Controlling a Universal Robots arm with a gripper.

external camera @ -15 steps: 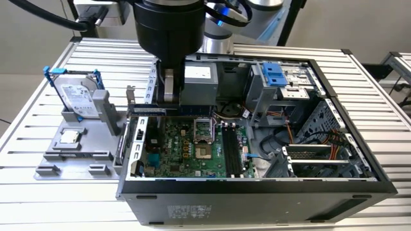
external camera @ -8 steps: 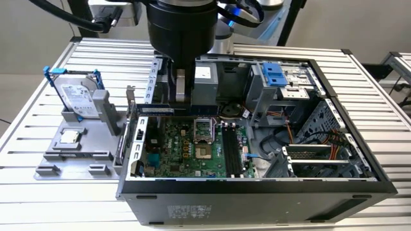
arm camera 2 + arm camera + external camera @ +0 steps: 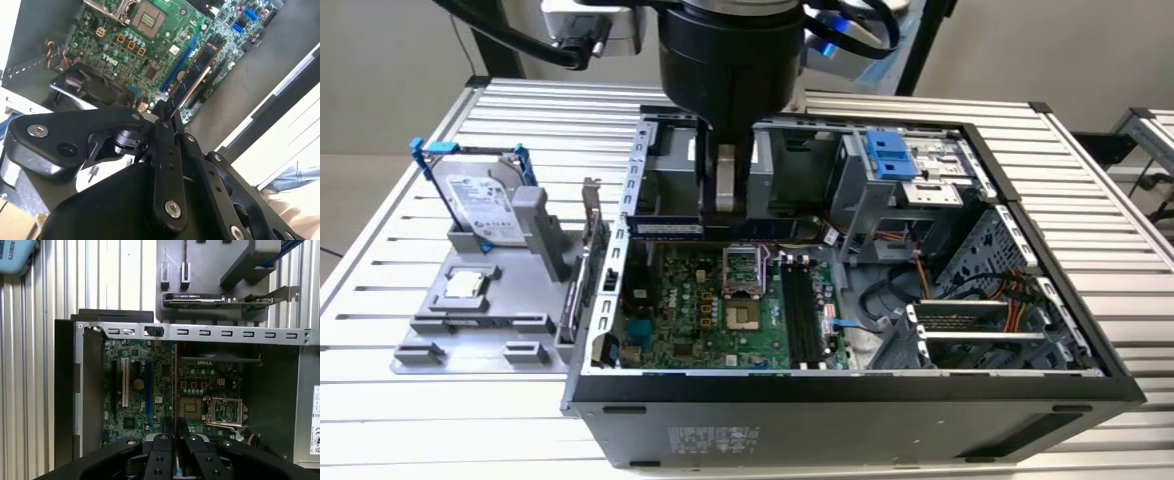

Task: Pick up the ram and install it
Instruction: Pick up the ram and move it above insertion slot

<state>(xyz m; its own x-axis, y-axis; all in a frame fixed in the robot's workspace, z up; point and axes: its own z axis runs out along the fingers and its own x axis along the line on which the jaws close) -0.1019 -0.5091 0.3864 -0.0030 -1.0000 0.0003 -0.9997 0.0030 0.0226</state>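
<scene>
Gripper (image 3: 167,117) pinches ram (image 3: 664,228) about mid-length, at board's (image 3: 707,310) 12 o'clock in the exterior view. Looks light, stiff, fragile: grip faces, avoid contacts.

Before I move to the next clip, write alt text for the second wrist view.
The gripper is shut on the middle of the ram, a long dark stick reaching out over the green motherboard. The processor socket lies farther off on the board.
</scene>
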